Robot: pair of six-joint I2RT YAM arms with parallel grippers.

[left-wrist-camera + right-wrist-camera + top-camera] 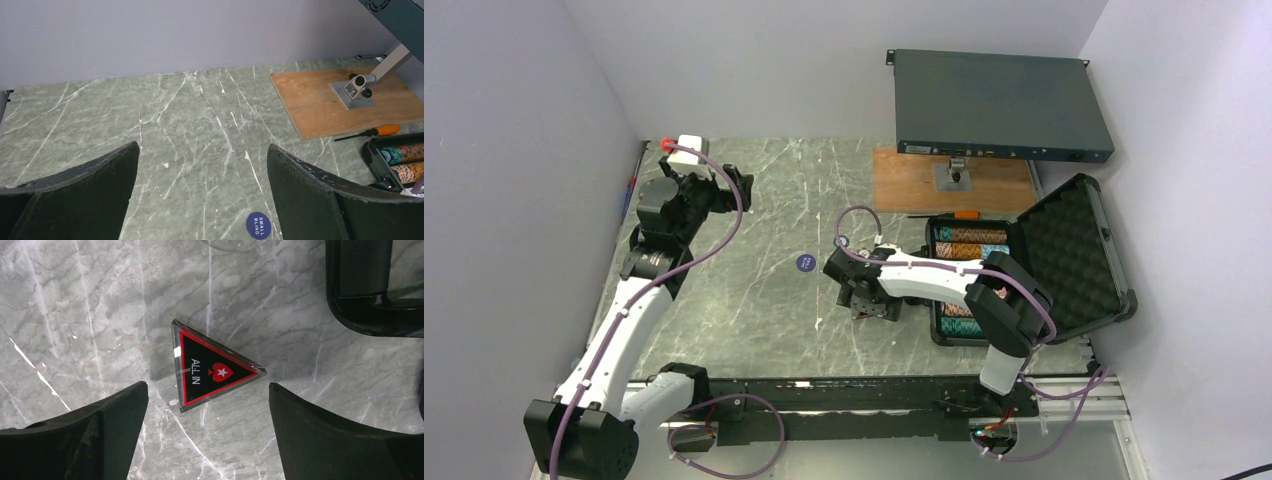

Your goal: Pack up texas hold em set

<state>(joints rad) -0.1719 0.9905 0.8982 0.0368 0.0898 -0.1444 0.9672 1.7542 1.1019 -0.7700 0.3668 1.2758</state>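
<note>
The red triangle lies flat on the surface, just left of the open case. It sits under the right pincer, whose jaws stand wide apart and hold nothing. The left pincer, at far left, is spread just as wide and is empty. A blue button lies between the arms. Chips sit in the case.

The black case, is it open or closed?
Open. The case has its foam-lined lid tipped back, showing rows of poker chips.
</note>
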